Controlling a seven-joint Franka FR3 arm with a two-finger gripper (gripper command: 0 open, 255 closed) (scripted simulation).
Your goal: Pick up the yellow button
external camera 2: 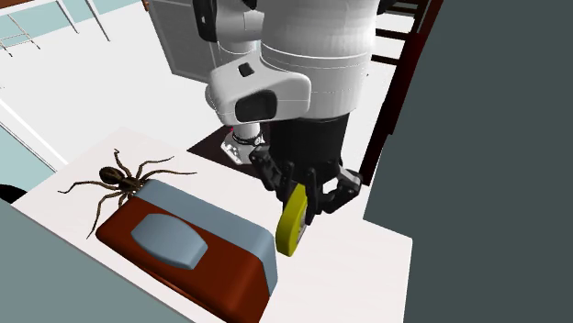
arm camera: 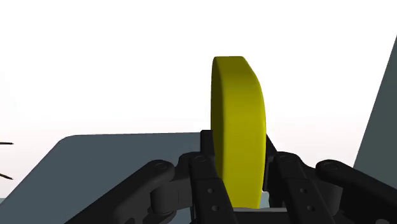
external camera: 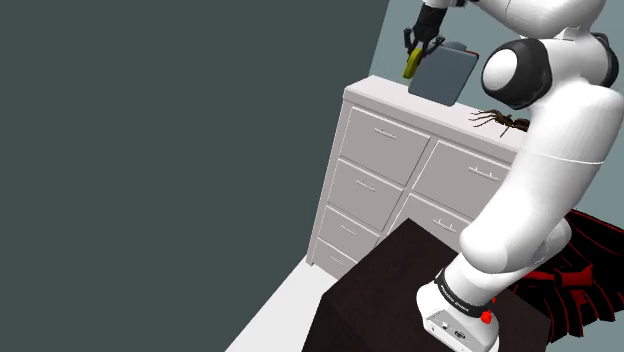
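The black two-finger gripper (external camera 2: 310, 195) is seen closed on the yellow disc-shaped button (external camera 2: 293, 223). The button is clasped on its two flat faces, so it stands on its edge between the fingers, and its rounded rim is turned down toward the furniture. In the wrist view it can be seen that the disc is seated deep between the fingers, which is judged to give a firm hold.

The button is found near the middle of the second exterior view, and it appears to be held a little above the white top; contact with the top cannot be fully excluded. If it is raised, the task is judged to be nearly done.

Just beside the button, to its left in that view, a flat grey-blue and red-brown box (external camera 2: 197, 213) is standing on its edge. At the far end of this box, a dark brown long-legged spider (external camera 2: 119, 179) is placed, well apart from the gripper. Both are carried by the white chest of drawers (external camera: 375, 95), which is set against a pale blue-grey wall (external camera: 150, 150). The arm is reached up to it from the dark box-shaped stand (external camera: 400, 280), at the lower right of the shoulder view.
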